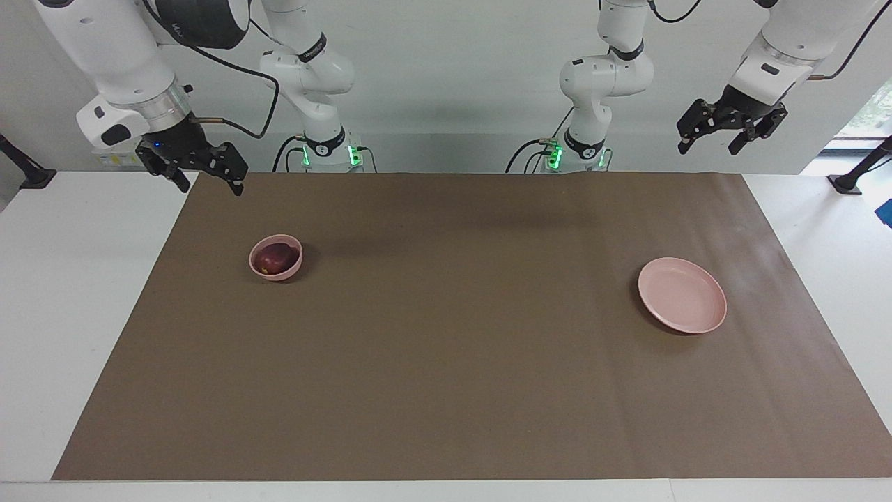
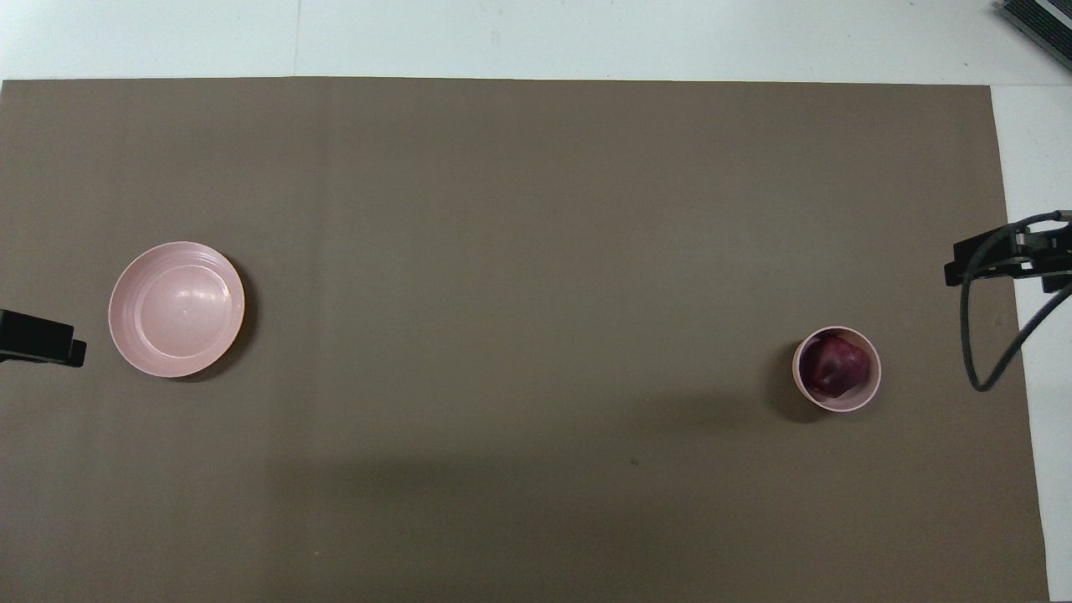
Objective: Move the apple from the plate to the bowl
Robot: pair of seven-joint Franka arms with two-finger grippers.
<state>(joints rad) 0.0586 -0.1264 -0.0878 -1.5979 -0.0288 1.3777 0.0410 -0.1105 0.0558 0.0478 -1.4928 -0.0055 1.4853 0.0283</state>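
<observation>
The apple [image 1: 274, 259] sits inside the bowl [image 1: 276, 257], low in its hollow, and the plate [image 1: 682, 295] lies bare toward the left arm's end of the brown mat [image 1: 446, 390], well apart from the bowl, so the task reads as done. The right gripper [image 1: 202, 169] hangs raised over the mat's edge at the right arm's end, its fingers spread and holding nothing; the bowl lies below it and a little toward the table's middle, out on the mat. The left gripper [image 1: 721, 137] hangs raised off the mat at its own end, fingers likewise parted and empty, with the plate below it and out on the mat, and this arm simply waits. Little is left that could spoil things, by my judgement. The main risk is the right arm: if it swung low over the mat on its way to rest, a finger or the trailing cable [image 2: 992, 335] could clip the bowl's rim (the bowl is small and deep, and probably light), tipping it and sending the round apple rolling. A needless second grasp could likewise lift the fruit back out.
</observation>
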